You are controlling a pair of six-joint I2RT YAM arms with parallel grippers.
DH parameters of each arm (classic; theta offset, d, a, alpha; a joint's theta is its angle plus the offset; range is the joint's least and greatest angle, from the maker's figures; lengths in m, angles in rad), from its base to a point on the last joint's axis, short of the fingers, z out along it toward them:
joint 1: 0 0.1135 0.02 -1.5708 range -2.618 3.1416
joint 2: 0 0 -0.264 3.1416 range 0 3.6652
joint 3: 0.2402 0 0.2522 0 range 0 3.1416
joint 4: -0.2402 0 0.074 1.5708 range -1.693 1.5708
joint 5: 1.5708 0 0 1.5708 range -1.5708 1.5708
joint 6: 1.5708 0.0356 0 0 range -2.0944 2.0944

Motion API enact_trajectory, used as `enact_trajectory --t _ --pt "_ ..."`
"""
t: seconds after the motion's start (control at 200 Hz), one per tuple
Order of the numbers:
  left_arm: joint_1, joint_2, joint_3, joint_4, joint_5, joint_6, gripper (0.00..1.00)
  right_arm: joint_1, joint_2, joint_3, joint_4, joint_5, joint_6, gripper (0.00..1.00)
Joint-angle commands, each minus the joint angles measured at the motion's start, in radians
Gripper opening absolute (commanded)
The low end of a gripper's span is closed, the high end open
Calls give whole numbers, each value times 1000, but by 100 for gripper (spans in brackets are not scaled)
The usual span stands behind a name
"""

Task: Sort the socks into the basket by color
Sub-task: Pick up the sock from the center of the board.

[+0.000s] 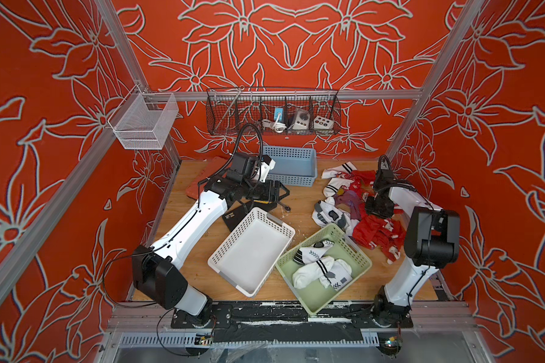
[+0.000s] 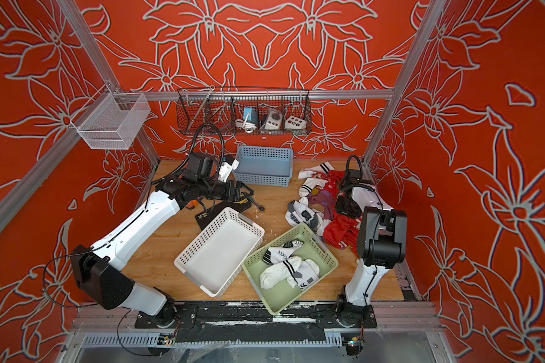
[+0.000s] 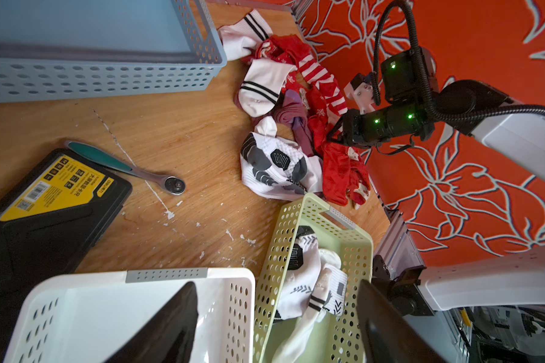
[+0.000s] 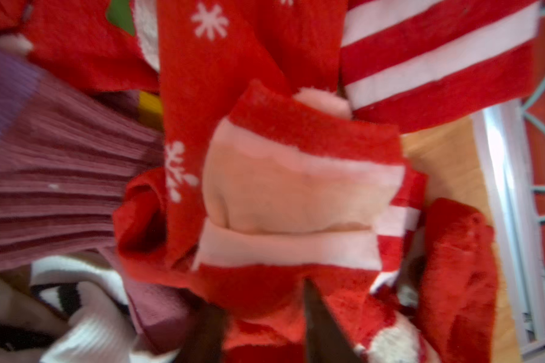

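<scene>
The loose socks point(image 1: 353, 201) lie heaped at the right of the table: red ones point(image 3: 340, 169) with white stripes and snowflakes, white ones point(image 3: 277, 163) with grey marks, and a purple one point(image 3: 296, 119). My right gripper point(image 4: 261, 314) is down in the heap, shut on a red sock point(image 4: 296, 176) with white bands. In both top views the arm hides its jaws. Three white socks point(image 1: 321, 267) lie in the green basket point(image 1: 356, 243). The white basket point(image 1: 252, 251) and the blue basket point(image 1: 291, 166) hold nothing. My left gripper point(image 3: 276, 283) is open and holds nothing, hanging above the tool case.
A black and yellow tool case point(image 3: 54, 188) and a ratchet wrench point(image 3: 129, 166) lie on the table left of the socks. A wire rack point(image 1: 272, 111) with small devices and a white mesh bin point(image 1: 143, 121) hang on the frame behind.
</scene>
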Motion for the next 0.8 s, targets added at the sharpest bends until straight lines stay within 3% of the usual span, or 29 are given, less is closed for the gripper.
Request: enact_trajectory --t 0.0,0.115,0.58,0.796 --pt "3 -46 -11 -10 -4 -4 77 -8 -13 27 18 -39 10 0" --pt "4 -47 -17 -3 -9 -13 77 0 -58 -4 52 -114 46 0" --pt "-30 -48 -132 241 110 -45 82 214 -348 16 -54 -169 40 0" --pt "-123 36 -127 321 133 -43 82 259 -399 45 -52 -243 68 0"
